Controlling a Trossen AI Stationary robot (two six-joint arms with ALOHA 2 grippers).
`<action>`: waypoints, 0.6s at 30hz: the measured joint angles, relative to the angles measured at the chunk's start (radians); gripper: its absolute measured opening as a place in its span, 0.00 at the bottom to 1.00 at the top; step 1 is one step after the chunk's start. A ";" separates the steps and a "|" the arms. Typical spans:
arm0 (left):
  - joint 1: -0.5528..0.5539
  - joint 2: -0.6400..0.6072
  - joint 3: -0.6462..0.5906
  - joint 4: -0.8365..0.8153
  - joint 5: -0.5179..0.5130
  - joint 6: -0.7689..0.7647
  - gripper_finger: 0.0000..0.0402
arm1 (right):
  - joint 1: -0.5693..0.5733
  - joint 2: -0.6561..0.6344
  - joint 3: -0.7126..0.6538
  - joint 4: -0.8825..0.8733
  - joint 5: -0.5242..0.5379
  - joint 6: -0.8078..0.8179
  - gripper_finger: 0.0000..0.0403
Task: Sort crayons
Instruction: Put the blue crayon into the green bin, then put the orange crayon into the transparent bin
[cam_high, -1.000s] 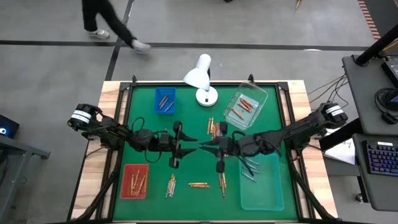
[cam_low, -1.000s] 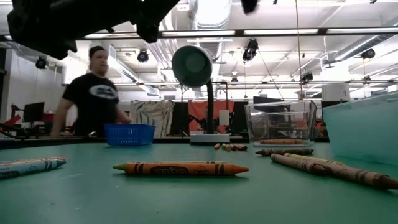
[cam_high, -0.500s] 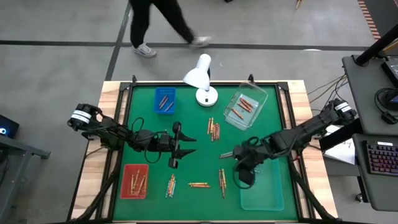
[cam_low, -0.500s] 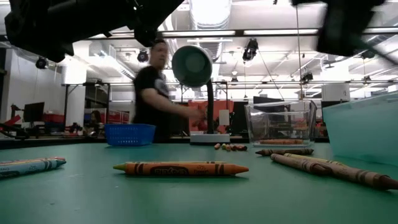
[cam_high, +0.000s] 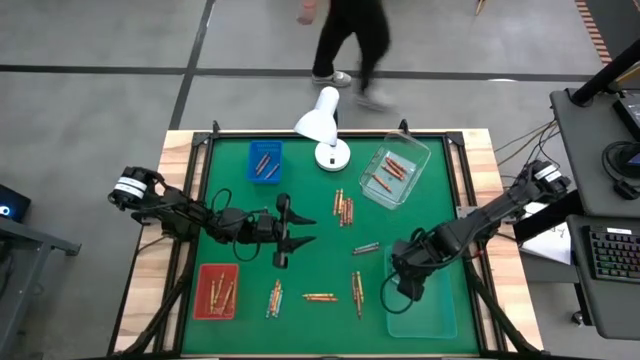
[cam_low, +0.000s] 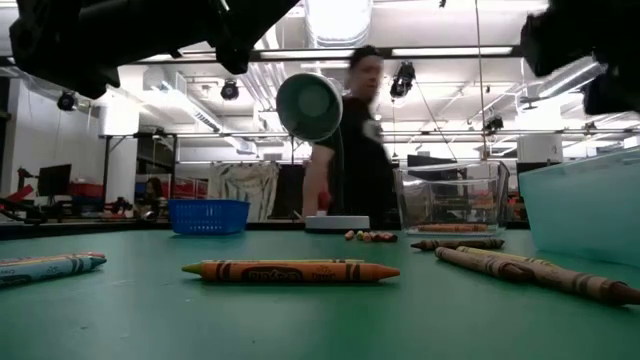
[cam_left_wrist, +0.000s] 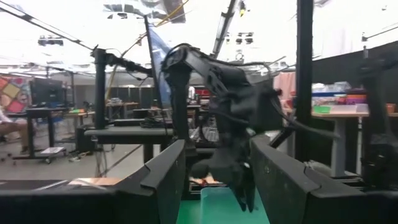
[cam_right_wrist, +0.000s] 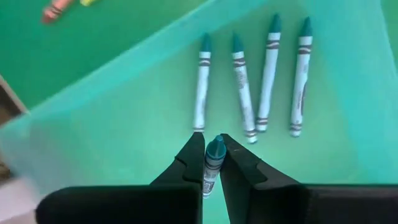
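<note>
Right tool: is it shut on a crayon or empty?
Shut on a crayon. In the right wrist view the right tool pinches a teal-tipped crayon between its fingers, above four like crayons lying in the pale green tray.

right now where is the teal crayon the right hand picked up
The teal crayon is pinched in the right hand, held over the pale green tray at the table's front right, just above four teal crayons lying inside.

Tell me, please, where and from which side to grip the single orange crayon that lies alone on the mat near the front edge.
Grip the orange crayon at its middle, coming straight down from above. It lies flat, pointing left to right, so I would set the jaws across its thin body. It lies apart from its neighbours, which leaves room on both sides.
</note>
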 joint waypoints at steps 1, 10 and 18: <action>0.000 0.000 0.000 0.000 -0.005 0.000 0.41 | 0.000 0.011 -0.004 0.002 0.000 -0.020 0.05; 0.000 0.000 0.000 0.000 -0.014 0.000 0.41 | 0.000 0.104 -0.008 0.002 0.019 -0.071 0.20; 0.000 0.000 0.000 0.000 -0.014 0.000 0.41 | 0.000 0.106 -0.008 0.007 0.023 -0.071 0.29</action>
